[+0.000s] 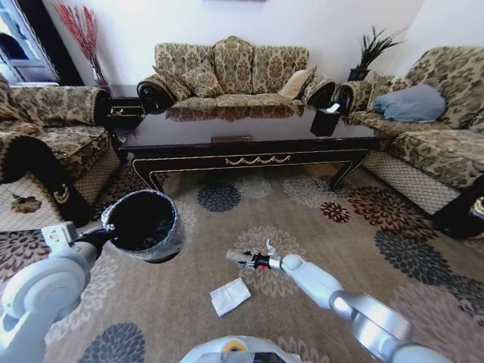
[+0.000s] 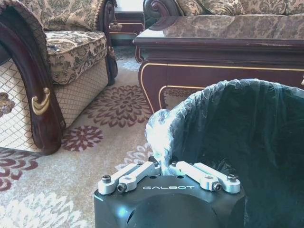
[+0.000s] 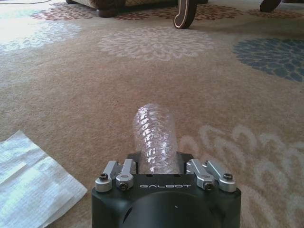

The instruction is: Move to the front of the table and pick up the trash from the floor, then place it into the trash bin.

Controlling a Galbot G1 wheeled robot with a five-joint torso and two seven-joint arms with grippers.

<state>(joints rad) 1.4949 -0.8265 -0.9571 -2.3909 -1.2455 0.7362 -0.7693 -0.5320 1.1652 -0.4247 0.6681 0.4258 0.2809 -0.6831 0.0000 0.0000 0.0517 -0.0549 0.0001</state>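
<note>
The black trash bin (image 1: pixel 144 224) with its translucent liner hangs off the carpet, my left gripper (image 1: pixel 102 236) shut on its near rim (image 2: pixel 164 142). My right gripper (image 1: pixel 261 261) is shut on a clear plastic bottle (image 1: pixel 238 258), held level just above the carpet; the ribbed bottle (image 3: pixel 154 137) sticks out past the fingers. A white paper square (image 1: pixel 230 296) lies flat on the carpet beside the right gripper, and its corner (image 3: pixel 33 183) shows in the right wrist view. The dark glossy table (image 1: pixel 249 136) with gold trim stands ahead.
Patterned sofas ring the floral carpet: one behind the table (image 1: pixel 231 72), one at the left (image 1: pixel 45 144), one at the right (image 1: pixel 431 128). A black tissue holder (image 1: pixel 326 119) sits on the table's right end. A table leg (image 3: pixel 186 13) stands beyond the bottle.
</note>
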